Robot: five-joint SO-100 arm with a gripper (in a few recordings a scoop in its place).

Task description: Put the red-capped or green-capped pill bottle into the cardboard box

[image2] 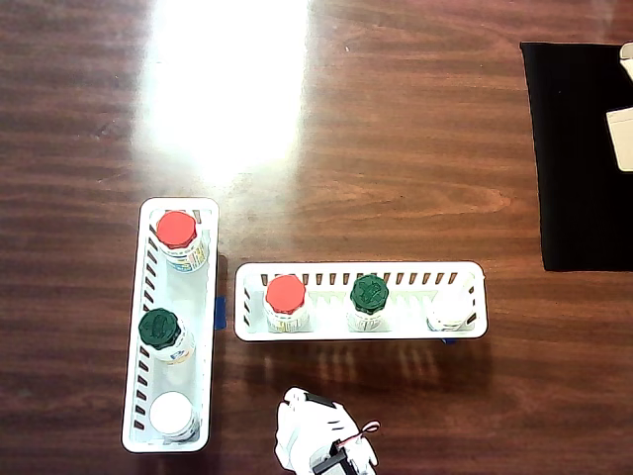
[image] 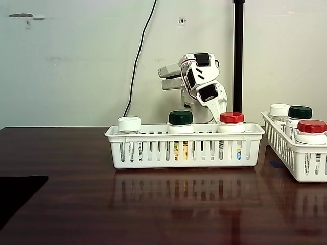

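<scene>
Folded up tight behind the long white basket (image: 184, 148), white arm (image: 196, 84) hunched over its base, upper links doubled back, forearm slanting down toward the basket's back rim. Gripper (image: 217, 104) tucked low behind that rim in the fixed view, just beside the red cap; opening of the jaws impossible to read, nothing visibly held. From overhead, just a white lump of arm (image2: 321, 445) at the table's near edge, cut off by the frame.

Red-capped pill bottle (image: 231, 127) standing upright at the right end of the long basket in the fixed view, left end overhead (image2: 286, 302), directly ahead of the arm. Green-capped bottle (image2: 369, 301) mid-basket, white-capped bottle (image2: 451, 309) at the far end. Second basket (image2: 170, 322) set crosswise beside it, with another red cap (image2: 176, 230), green and white. Labels mostly screened by basket slats.
</scene>
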